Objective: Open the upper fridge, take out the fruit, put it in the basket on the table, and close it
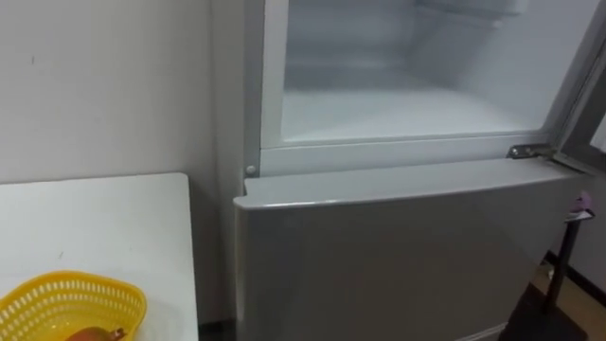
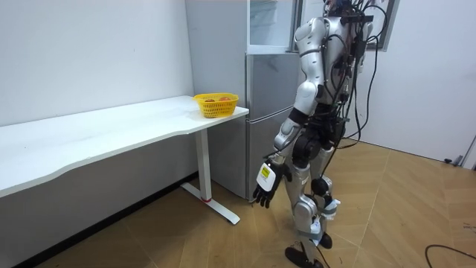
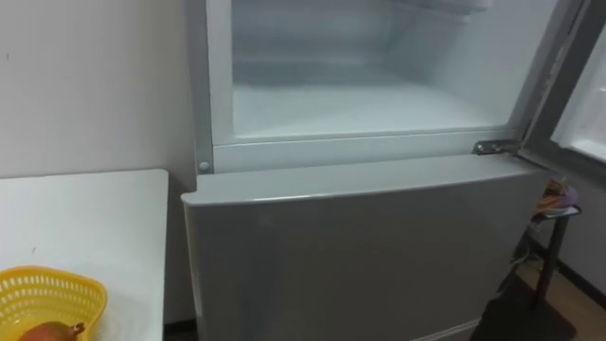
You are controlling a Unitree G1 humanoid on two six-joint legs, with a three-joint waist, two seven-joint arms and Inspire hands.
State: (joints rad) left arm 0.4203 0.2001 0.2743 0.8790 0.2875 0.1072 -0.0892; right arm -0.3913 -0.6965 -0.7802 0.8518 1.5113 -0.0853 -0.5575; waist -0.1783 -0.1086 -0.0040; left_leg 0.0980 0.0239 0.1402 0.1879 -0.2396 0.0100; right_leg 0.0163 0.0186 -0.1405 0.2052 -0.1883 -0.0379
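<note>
So from my seat the fridge (image 1: 398, 152) eats up the head cam from 12 round to 5 o'clock. Its lower door (image 1: 398, 256) is shut and the upper compartment (image 1: 407, 114) at 12 to 1 o'clock stands open. The shelf in there looks bare white as far as I can see, though the top of it is cut off. The white table (image 1: 95, 218) sits at 9 o'clock just beside the fridge, with a yellow mesh basket (image 1: 57, 296) at 7 o'clock near its front edge. On the room cam the robot stands right in front of the fridge. Its left hand (image 2: 265, 186) hangs down at its side, fingers loose and apart, nothing in them. Smallest bit is a round orange-brown thing (image 1: 90, 333) with a little stalk, lying in the basket. That's my best guess for what's being fetched, either already out or a twin of one hidden higher up. Can't tell exactly what it is, maybe fruit or an onion. I'd expect it to be light, firm and smooth-skinned, a touch slick if chilled, and bruisable if squeezed. I'd cup it round the widest part, thumb opposite the fingers, never by the stalk.
</note>
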